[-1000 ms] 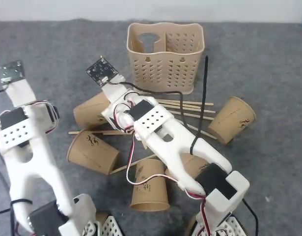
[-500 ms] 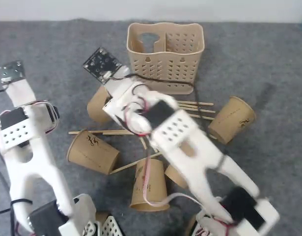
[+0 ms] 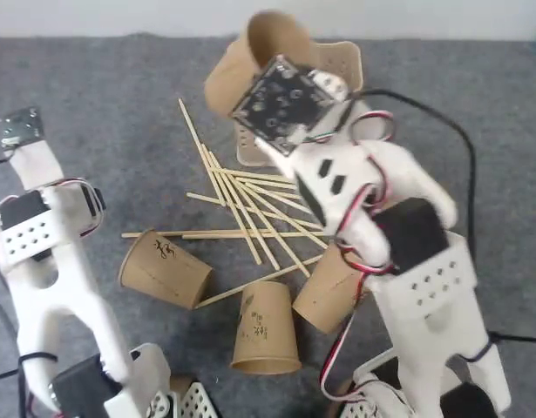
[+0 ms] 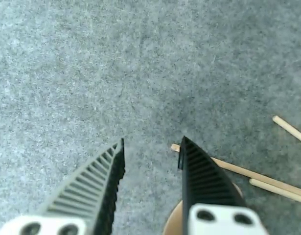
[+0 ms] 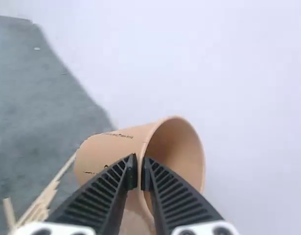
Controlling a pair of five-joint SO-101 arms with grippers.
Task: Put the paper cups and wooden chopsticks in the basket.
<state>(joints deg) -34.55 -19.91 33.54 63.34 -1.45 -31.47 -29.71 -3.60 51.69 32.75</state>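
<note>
Lifted since, the right pincer (image 5: 139,169) grips a brown paper cup (image 3: 241,65) at twelve o'clock above the beige perforated basket (image 3: 350,57); next, likely release inside. Left pincer (image 4: 152,147) gapes empty.

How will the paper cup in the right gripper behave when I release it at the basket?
The paper cup is pinched by one thin wall in the right gripper, so it probably dents easily. It looks empty, hence light, and hangs tilted by the basket, so it may land sideways and roll.
</note>
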